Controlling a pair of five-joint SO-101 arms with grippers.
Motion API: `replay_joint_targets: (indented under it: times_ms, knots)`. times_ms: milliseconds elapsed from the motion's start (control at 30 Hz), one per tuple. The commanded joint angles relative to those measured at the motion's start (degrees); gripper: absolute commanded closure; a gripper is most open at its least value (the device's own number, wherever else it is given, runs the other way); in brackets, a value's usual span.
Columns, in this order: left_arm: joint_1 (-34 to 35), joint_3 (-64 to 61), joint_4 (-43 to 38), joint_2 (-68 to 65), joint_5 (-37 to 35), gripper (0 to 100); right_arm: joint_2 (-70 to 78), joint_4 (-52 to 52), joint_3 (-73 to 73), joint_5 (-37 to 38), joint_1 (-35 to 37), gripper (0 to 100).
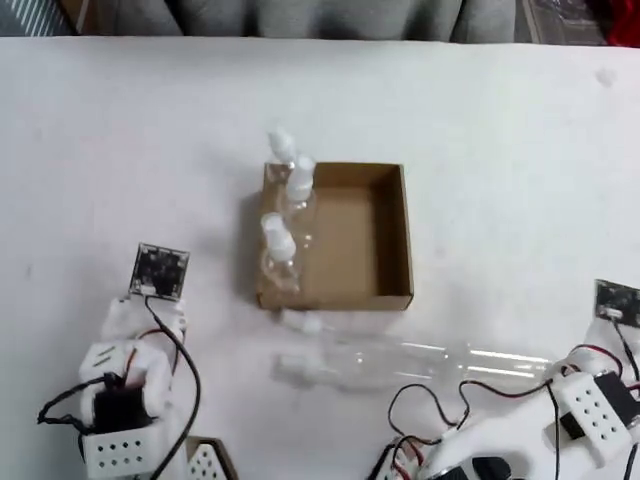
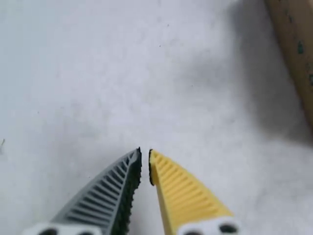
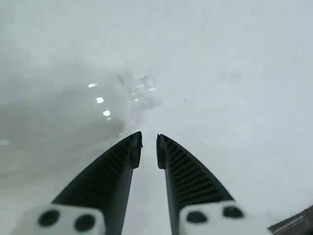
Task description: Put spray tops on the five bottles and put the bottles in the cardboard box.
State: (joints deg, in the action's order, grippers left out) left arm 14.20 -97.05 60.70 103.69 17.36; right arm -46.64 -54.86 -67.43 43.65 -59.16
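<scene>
Two clear plastic spray bottles (image 1: 430, 358) lying by brown cardboard box (image 1: 392, 240): likely light, slick; grip mid-body. Left gripper (image 2: 145, 166), right gripper (image 3: 149, 149): fingers nearly closed, empty.

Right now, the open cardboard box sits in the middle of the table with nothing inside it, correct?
Not quite. The cardboard box does sit open in the middle of the table, but it is not empty: the high view shows bottles with spray tops standing inside it along one wall.

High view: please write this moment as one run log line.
cardboard box: bottles with spray tops inside | clear bottles lying on table before box | left gripper shut, empty | right gripper shut, empty
</scene>
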Motion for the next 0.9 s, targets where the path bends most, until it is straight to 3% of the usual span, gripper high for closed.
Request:
replay_joint_targets:
  times_ms: [0,433,600,767,867]
  knots:
    - [0.48,0.0,0.26,0.4,0.62,98,-0.4,3.12,0.35,-5.19,-1.54,98.1]
    - [0.48,0.0,0.88,0.4,0.7,98,-0.31,3.91,-1.23,-21.19,-1.98,97.7]
    - [0.48,0.0,0.97,0.4,0.7,98,-0.31,7.52,-1.32,-31.38,-1.45,97.1]
    - [0.48,0.0,0.97,0.4,0.7,98,-0.31,13.76,-6.51,-32.79,3.03,89.7]
    - [0.48,0.0,0.97,0.4,0.7,98,-0.66,15.69,-7.38,-32.62,3.47,93.6]
